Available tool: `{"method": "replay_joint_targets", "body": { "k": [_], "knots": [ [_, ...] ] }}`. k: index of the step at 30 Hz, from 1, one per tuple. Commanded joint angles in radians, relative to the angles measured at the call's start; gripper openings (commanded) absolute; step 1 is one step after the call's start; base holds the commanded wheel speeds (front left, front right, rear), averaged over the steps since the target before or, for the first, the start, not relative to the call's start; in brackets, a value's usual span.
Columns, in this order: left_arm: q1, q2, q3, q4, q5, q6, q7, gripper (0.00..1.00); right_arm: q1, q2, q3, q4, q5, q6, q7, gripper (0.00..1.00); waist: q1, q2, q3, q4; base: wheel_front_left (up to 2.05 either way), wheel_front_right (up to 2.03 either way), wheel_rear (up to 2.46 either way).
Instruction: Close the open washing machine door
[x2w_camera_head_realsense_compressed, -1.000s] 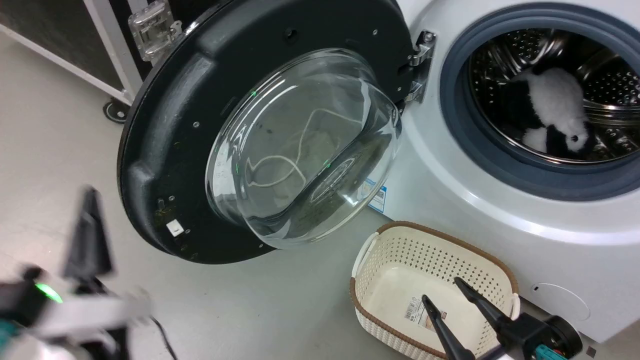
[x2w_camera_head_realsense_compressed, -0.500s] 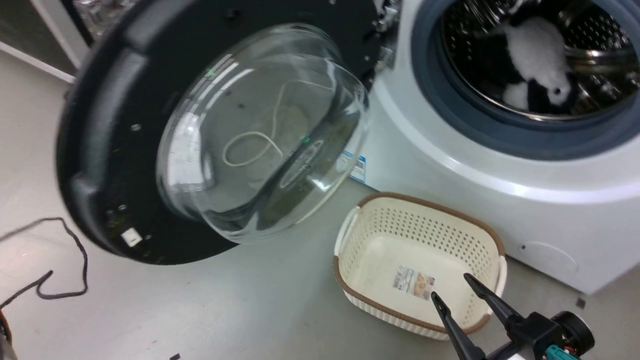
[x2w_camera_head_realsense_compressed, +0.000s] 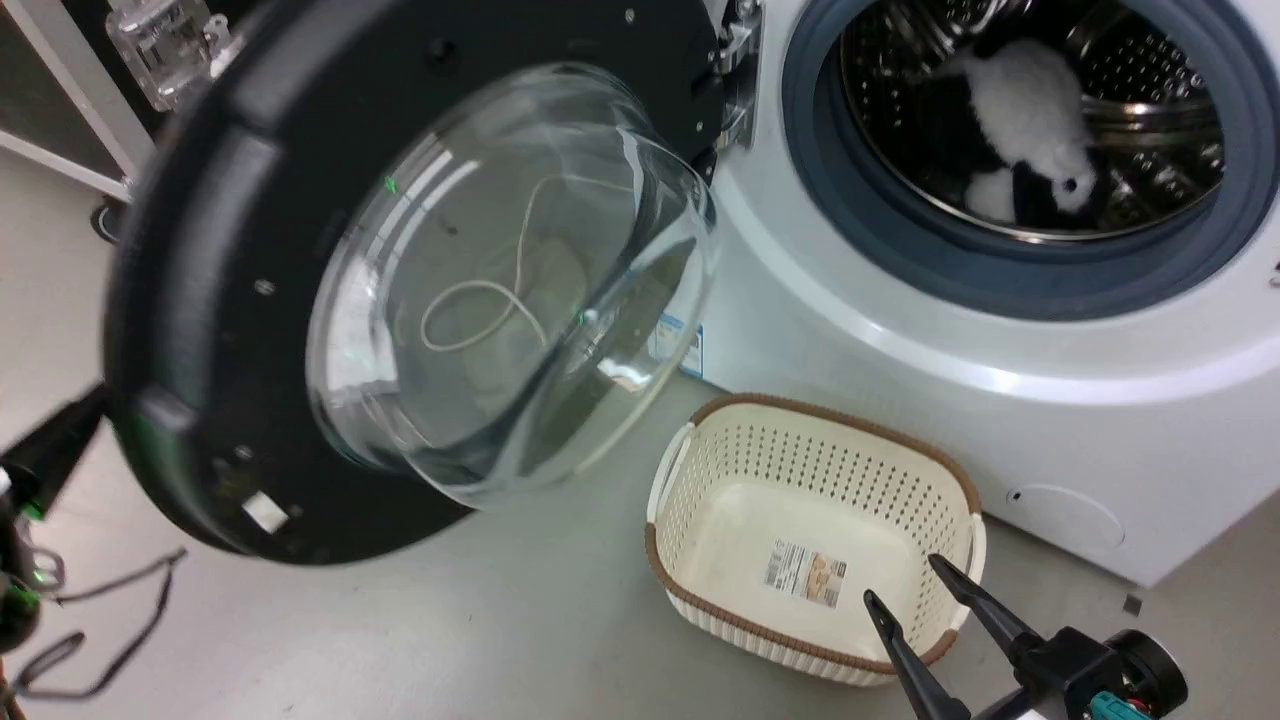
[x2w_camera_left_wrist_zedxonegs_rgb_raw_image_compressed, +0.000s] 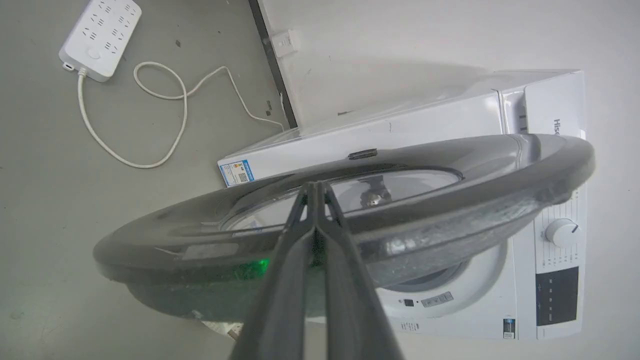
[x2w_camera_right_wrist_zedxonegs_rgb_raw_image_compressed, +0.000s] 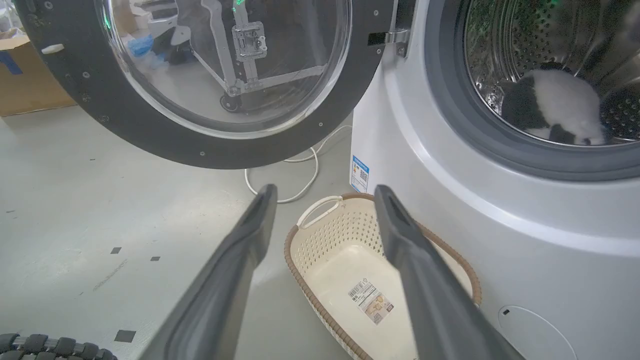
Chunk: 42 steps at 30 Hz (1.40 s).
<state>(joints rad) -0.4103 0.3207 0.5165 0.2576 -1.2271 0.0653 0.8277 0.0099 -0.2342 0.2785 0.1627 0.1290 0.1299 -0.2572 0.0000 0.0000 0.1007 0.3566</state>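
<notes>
Left gripper (x2w_camera_left_wrist_zedxonegs_rgb_raw_image_compressed: 315, 187): fingers pressed flat together, nothing between them. The tips lie on the outer side of the washing machine door (x2w_camera_head_realsense_compressed: 410, 280), near its free edge. Actual contact cannot be confirmed from the left wrist view.

The door stands wide open directly ahead of that gripper, swung out on its hinge (x2w_camera_head_realsense_compressed: 735, 60). Its glass bowl faces the head camera, well apart from the grey gasket (x2w_camera_head_realsense_compressed: 850, 250).

Right gripper (x2w_camera_head_realsense_compressed: 902, 580): fingers spread, holding nothing, hanging over the near rim of the cream basket (x2w_camera_head_realsense_compressed: 850, 425). The washing machine (x2w_camera_head_realsense_compressed: 900, 380) rises ahead and to its right. A black-and-white plush toy (x2w_camera_head_realsense_compressed: 1020, 110) lies in the drum.

Progress: early, by my reading. The left gripper looks placed to push, but the drum mouth is fully exposed. Left to do: swing the door through its whole arc and press it until it latches. The basket sits low beside the door's path and probably clears it.
</notes>
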Motion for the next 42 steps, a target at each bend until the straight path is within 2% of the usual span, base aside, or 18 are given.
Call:
{"method": "replay_joint_targets", "body": {
  "k": [1,7,10,11,13,19,20,21,25,30,36,42],
  "knots": [
    [0.034,-0.018,-0.014,-0.022,-0.026,-0.011,0.043,0.0,-0.012,0.01,-0.005,0.005,0.003,0.001,-0.005,1.0,0.0,0.0,-0.02,0.003,0.0,0.0,0.0],
    [0.143,-0.076,-0.052,-0.131,-0.089,-0.014,0.165,0.0,-0.005,0.037,-0.018,0.016,-0.001,0.001,-0.005,1.0,0.0,0.0,-0.07,-0.002,0.0,0.0,0.0],
    [0.223,-0.146,-0.089,-0.218,-0.109,-0.009,0.201,0.0,-0.007,0.044,-0.049,0.021,-0.006,0.001,-0.005,1.0,0.0,0.0,-0.088,-0.015,0.0,0.0,0.0],
    [0.223,-0.146,-0.089,-0.218,-0.109,-0.009,0.201,0.0,-0.007,0.044,-0.049,0.021,-0.006,0.001,-0.005,1.0,0.0,0.0,-0.088,-0.015,0.0,0.0,0.0],
    [0.318,-0.21,-0.142,-0.314,-0.117,-0.003,0.233,0.0,-0.01,0.044,-0.097,0.023,-0.01,0.001,-0.005,1.0,0.0,0.0,-0.101,-0.031,0.0,0.0,0.0],
    [0.44,-0.262,-0.235,-0.412,-0.167,-0.001,0.222,0.0,-0.021,0.034,-0.184,0.019,-0.021,0.001,-0.005,1.0,0.0,0.0,-0.098,-0.084,0.0,0.0,0.0],
    [0.479,-0.268,-0.288,-0.435,-0.199,0.001,0.195,0.0,-0.025,0.033,-0.227,0.019,-0.031,0.001,-0.005,1.0,0.0,0.0,-0.093,-0.112,0.0,0.0,0.0],
    [0.479,-0.268,-0.288,-0.435,-0.199,0.001,0.195,0.0,-0.025,0.033,-0.227,0.019,-0.031,0.001,-0.005,1.0,0.0,0.0,-0.093,-0.112,0.0,0.0,0.0],
    [0.544,-0.27,-0.426,-0.443,-0.275,-0.023,0.104,0.0,-0.03,0.037,-0.297,0.022,-0.052,0.001,-0.005,1.0,0.0,0.0,-0.073,-0.181,0.0,0.0,0.0],
    [0.553,-0.27,-0.597,-0.419,-0.336,-0.056,-0.028,0.0,-0.038,0.038,-0.337,0.022,-0.068,0.001,-0.005,1.0,0.0,0.0,-0.03,-0.287,0.0,0.0,0.0],
    [0.47,-0.27,-0.739,-0.317,-0.375,-0.108,-0.228,0.0,-0.076,0.042,-0.34,0.023,-0.061,0.001,-0.005,1.0,0.0,0.0,0.044,-0.443,0.0,0.0,0.0],
    [0.303,-0.27,-0.853,-0.195,-0.448,-0.148,-0.418,0.0,-0.097,0.055,-0.321,0.031,-0.047,0.001,-0.005,1.0,0.0,0.0,0.12,-0.587,0.0,0.0,0.0]
  ]
}}
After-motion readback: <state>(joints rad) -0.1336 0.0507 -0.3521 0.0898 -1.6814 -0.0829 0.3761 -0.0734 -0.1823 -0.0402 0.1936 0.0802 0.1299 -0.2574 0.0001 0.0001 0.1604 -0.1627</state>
